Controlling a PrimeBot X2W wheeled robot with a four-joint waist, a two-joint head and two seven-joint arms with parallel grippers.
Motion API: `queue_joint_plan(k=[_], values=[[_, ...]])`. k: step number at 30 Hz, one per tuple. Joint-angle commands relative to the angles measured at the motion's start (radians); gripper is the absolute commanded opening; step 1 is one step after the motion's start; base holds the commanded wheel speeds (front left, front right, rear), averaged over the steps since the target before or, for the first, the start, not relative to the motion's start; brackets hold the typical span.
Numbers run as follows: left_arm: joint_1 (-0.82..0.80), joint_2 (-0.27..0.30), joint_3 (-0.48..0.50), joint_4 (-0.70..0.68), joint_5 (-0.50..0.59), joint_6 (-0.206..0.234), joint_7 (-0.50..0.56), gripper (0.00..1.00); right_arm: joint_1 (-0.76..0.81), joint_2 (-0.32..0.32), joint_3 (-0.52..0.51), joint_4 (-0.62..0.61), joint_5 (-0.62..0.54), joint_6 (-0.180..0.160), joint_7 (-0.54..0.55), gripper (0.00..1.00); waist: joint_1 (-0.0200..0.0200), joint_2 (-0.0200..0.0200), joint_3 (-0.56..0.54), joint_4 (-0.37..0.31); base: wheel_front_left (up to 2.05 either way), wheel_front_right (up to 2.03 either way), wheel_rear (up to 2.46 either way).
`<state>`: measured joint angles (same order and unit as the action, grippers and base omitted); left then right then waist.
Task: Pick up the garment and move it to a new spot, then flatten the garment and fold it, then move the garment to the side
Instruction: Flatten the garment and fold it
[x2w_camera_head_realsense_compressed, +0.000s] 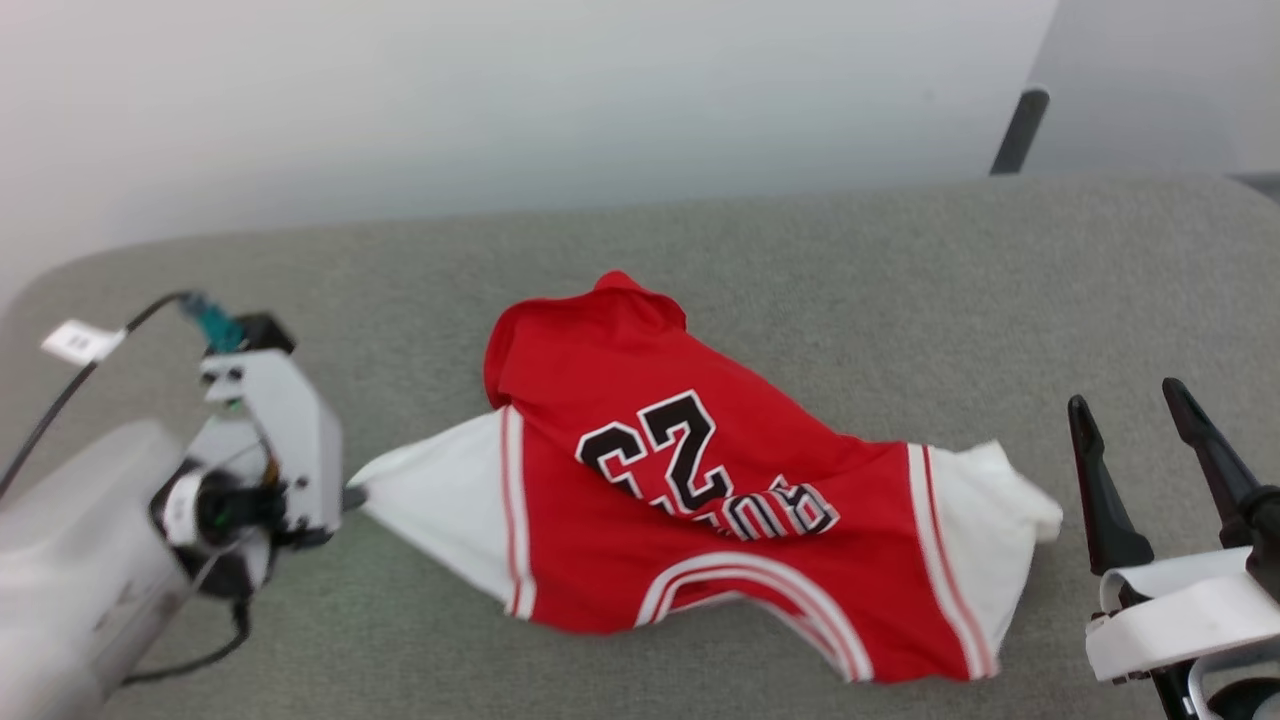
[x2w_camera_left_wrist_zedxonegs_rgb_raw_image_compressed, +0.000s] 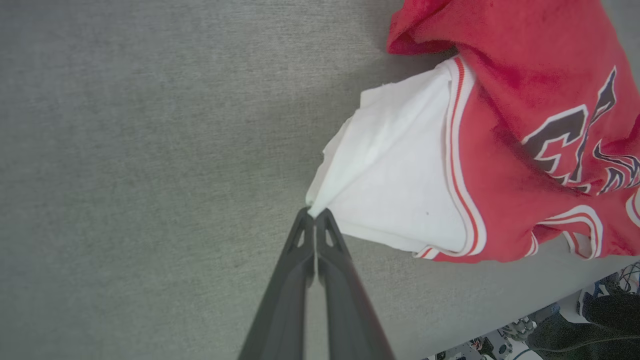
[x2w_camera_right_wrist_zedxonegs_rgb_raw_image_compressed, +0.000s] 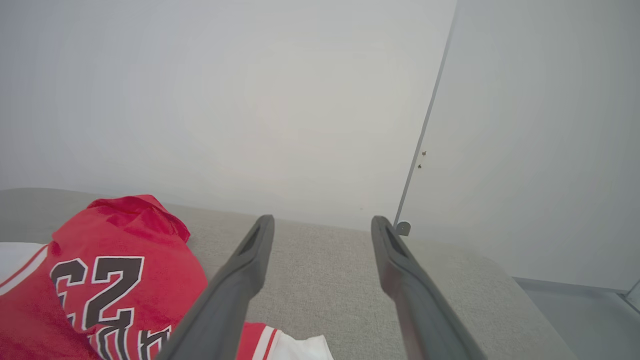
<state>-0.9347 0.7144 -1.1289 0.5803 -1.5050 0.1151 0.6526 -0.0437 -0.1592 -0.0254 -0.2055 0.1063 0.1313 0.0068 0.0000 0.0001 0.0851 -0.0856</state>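
The garment lay rumpled on the surface — left gripper clamped on its white corner, right gripper apart beside the opposite edge. Flattening seemed the step; next, the right needed that edge.

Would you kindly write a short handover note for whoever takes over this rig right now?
Left end effector: shut on a corner of the white side panel of the red jersey.
Right end effector: open, empty, apart from the jersey.
Jersey lies rumpled on the grey upholstered surface, number 23 up.
Done: corner grasped; relocation cannot be judged.
Left: flatten, fold, move aside.
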Motion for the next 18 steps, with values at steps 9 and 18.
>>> queue_joint_plan(k=[9, 18], values=[[0.133, 0.125, -0.021, -0.034, -0.002, 0.071, -0.022, 0.00, 0.049, -0.015, 0.003, 0.000, 0.006, -0.001, 0.024, 1.00, 0.0000, -0.0001, -0.091, 0.040, 0.00, 0.00, 0.00], [0.203, 0.151, -0.025, -0.009, -0.006, 0.057, -0.068, 0.00, 0.059, -0.017, 0.005, -0.011, 0.008, -0.001, 0.036, 1.00, 0.0000, -0.0001, -0.105, 0.035, 0.00, 0.00, 0.00]])
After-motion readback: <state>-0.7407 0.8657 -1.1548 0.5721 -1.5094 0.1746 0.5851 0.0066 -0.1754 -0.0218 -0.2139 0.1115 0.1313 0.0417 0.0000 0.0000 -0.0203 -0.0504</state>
